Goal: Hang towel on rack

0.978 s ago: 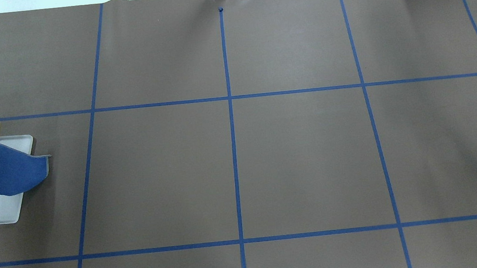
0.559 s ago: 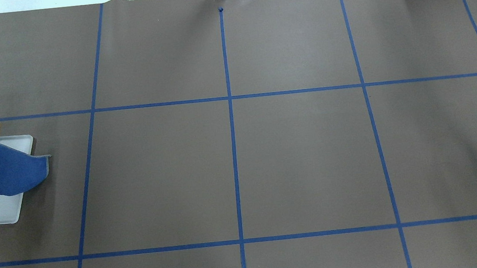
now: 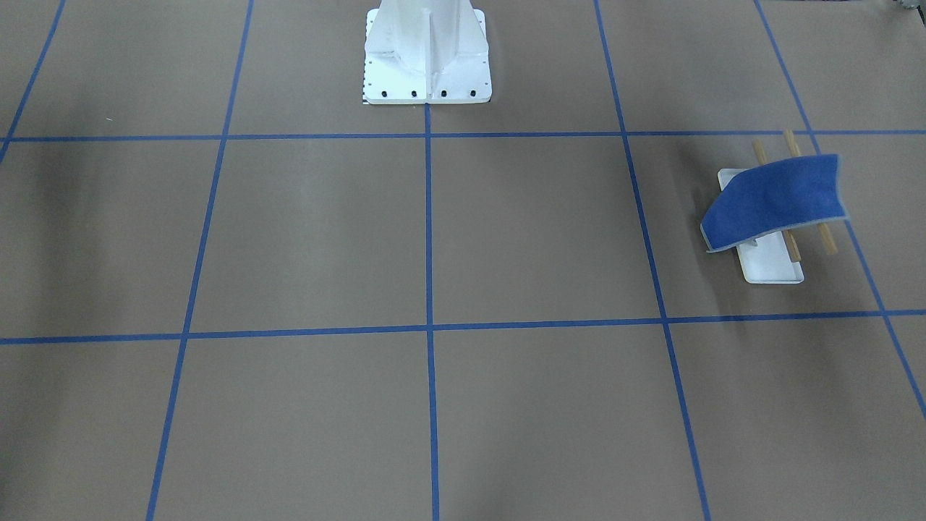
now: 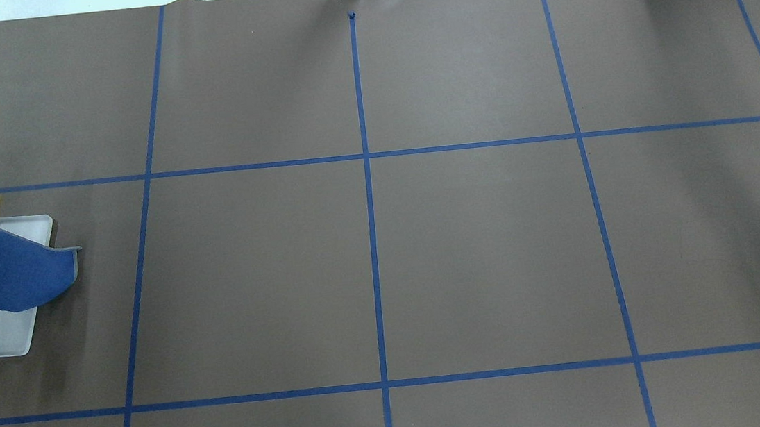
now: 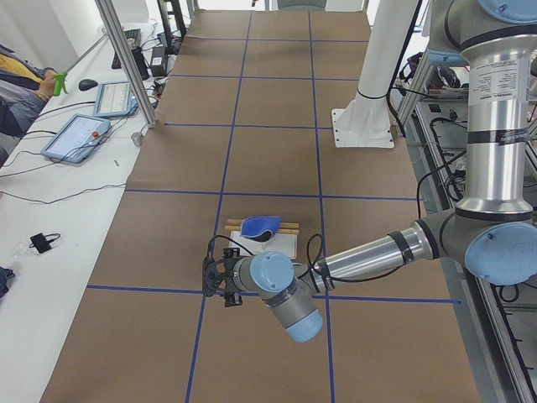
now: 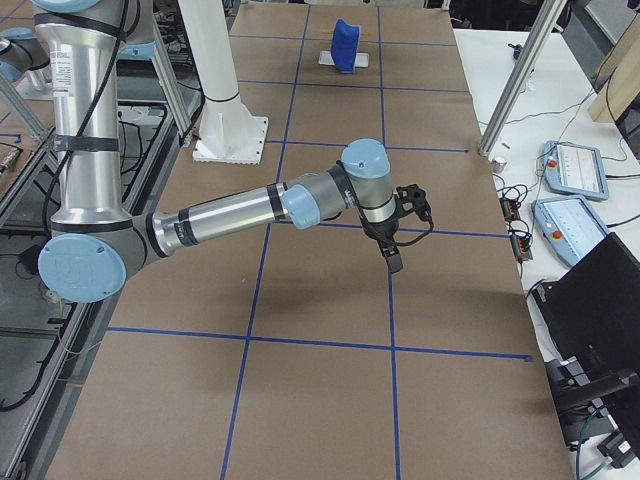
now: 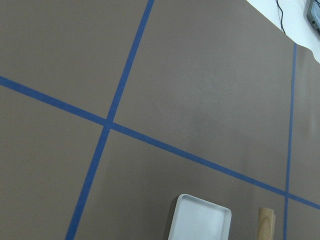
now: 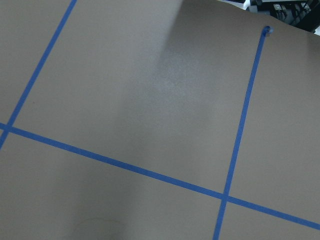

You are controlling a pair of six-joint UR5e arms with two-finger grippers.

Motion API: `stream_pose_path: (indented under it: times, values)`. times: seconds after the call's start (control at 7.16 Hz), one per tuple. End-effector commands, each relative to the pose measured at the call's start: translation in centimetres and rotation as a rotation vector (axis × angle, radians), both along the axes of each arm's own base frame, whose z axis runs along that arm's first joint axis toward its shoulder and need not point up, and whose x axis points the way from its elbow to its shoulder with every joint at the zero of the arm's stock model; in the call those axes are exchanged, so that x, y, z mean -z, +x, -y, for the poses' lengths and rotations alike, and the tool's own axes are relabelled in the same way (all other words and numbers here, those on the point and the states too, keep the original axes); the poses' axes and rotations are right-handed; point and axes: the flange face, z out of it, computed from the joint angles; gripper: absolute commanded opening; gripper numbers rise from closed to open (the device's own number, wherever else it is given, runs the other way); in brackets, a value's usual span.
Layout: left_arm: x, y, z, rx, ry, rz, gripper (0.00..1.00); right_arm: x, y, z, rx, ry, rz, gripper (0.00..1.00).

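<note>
Blue floppy rectangular cloth towel lies draped over both tan wooden bars of the small white-tray rack, at the worktop's left end, with one corner drooping past the tray. Hanging looks done; the step is likely retreat. Next: keep arms clear of the drape. Left tool is near the rack, right tool well apart; spread or pressed together, cannot tell. Worktop: brown paper, blue tape grid. Bench with tablets alongside.
</note>
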Motion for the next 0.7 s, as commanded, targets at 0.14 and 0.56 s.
stream_pose_path:
  times: [0.14,0.56]
  values:
    - [-2.6,-1.2,-0.4,-0.106,0.117,0.332,0.97,-10.2,3.5,-0.2,0.143,-0.032,-0.016,1.0]
    - [-1.5,-1.2,1.0,-0.238,-0.075,0.406,0.97,-12.0,3.7,-1.0,0.163,-0.063,0.035,1.0]
